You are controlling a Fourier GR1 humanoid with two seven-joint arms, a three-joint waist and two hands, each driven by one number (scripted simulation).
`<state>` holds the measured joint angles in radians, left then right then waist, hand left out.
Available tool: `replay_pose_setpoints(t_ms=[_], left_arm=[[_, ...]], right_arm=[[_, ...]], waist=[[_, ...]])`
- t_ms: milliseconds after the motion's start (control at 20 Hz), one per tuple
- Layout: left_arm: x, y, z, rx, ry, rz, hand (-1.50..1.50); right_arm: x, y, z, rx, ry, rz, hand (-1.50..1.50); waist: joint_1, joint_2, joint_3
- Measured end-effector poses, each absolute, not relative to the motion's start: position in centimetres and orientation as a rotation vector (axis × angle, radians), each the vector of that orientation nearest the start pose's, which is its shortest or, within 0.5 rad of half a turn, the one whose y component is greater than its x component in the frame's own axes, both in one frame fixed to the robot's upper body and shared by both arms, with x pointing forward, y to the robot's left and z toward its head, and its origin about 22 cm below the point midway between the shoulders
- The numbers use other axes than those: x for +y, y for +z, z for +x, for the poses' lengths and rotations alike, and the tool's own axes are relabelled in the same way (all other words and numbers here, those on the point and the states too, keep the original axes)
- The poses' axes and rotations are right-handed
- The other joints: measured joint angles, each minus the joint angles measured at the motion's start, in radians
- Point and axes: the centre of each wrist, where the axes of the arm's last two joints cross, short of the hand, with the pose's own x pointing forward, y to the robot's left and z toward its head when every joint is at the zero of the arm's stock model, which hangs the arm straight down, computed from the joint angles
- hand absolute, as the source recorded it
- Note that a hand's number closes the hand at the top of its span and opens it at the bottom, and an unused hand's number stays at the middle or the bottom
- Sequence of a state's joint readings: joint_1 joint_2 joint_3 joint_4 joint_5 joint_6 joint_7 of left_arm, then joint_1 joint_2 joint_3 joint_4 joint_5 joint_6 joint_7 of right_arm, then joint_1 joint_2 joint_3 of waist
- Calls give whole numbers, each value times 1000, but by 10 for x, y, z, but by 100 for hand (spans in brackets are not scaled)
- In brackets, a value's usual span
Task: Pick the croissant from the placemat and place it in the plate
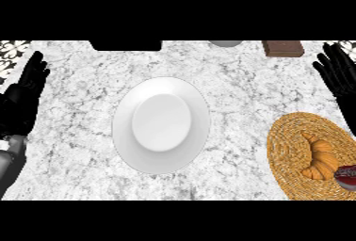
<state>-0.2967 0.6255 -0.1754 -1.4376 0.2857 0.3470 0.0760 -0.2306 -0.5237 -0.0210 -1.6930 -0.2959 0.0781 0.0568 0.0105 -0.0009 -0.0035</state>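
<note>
Still untouched on the woven placemat (pixel 295 155) at right, croissant (pixel 319 160) lying well apart from the bare plate (pixel 125 136), with left hand (pixel 28 80) and right hand (pixel 341 70) resting open at the edges, holding nothing.

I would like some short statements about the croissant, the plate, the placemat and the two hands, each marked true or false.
1. The croissant lies on the woven placemat. True.
2. The plate holds a croissant. False: nothing lies on it.
3. The right hand holds the croissant. False: it is open, apart from it.
4. The left hand is open at the left edge. True.
5. The placemat lies left of the plate. False: right.
</note>
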Motion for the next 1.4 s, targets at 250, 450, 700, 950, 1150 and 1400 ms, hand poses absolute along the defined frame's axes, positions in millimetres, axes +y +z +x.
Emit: replay_pose_setpoints(t_ms=[250, 450, 700, 950, 1150, 1400], left_arm=[[304, 105, 311, -1707, -176, 335, 0], [289, 112, 312, -1740, -218, 255, 0], [280, 109, 307, -1746, -232, 174, 0], [283, 100, 300, -1748, -231, 157, 0], [284, 103, 295, -1742, -225, 145, 0], [284, 110, 295, -1745, -225, 151, 0]], right_arm=[[-274, 108, 301, -1834, 376, 10, 150], [-291, 97, 305, -1679, 624, -320, 150], [-276, 25, 283, -1606, 437, -521, -150], [-258, -11, 260, -1731, 214, -536, -150], [-264, -6, 249, -1804, 180, -613, -150], [-288, 39, 244, -1718, 306, -750, -150]], waist=[[2, 3, 3], [-3, 8, -9], [-5, 6, 1], [-11, 2, 4], [-13, 0, 4], [-19, -3, 1]])
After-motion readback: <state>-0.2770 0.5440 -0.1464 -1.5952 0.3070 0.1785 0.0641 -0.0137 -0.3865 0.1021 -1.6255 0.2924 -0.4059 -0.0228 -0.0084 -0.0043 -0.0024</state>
